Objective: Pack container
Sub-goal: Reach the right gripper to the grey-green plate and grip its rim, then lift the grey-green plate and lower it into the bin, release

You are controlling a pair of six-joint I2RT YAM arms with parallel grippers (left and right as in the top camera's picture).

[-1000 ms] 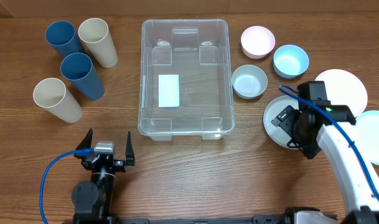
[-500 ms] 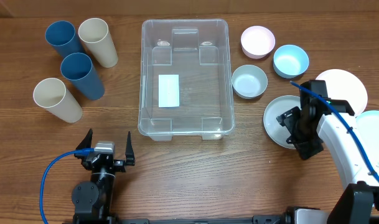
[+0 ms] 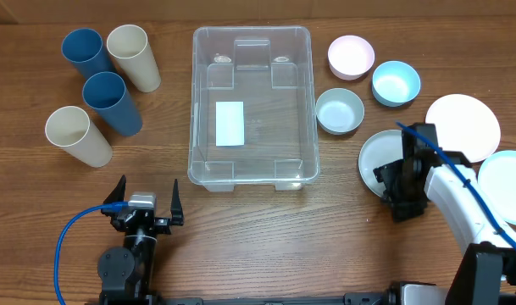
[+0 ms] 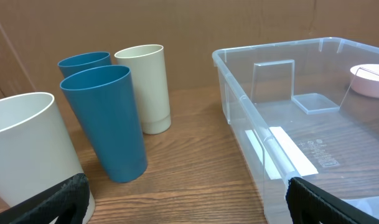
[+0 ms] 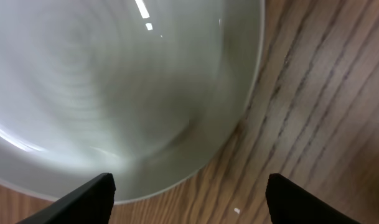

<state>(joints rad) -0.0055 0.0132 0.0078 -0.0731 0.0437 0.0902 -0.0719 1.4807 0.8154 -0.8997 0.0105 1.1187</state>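
The clear container (image 3: 252, 106) stands mid-table, holding nothing but the white label (image 3: 230, 123) on its base; the left wrist view shows its near corner (image 4: 282, 118). My left gripper (image 3: 143, 202) (image 4: 186, 202) rests open near the front edge, left of the container's front corner, with bare wood between its fingers. My right gripper (image 3: 399, 188) (image 5: 189, 199) hangs low over the near rim of a white plate (image 3: 373, 157) (image 5: 114, 93). Its jaws stand apart: one finger is over the plate, the other over the table, and the rim runs between them.
Two blue cups (image 3: 82, 51) (image 3: 109, 97) and two cream cups (image 3: 132, 55) (image 3: 75, 135) stand at the left. A pink bowl (image 3: 351, 57), a blue bowl (image 3: 396, 83) and a pale bowl (image 3: 339, 110) sit right of the container. A white plate (image 3: 465, 123) and a pale blue plate (image 3: 507, 174) lie far right.
My right gripper has come down lower over the white plate's near rim, and its jaws have narrowed a little. The left arm is still.
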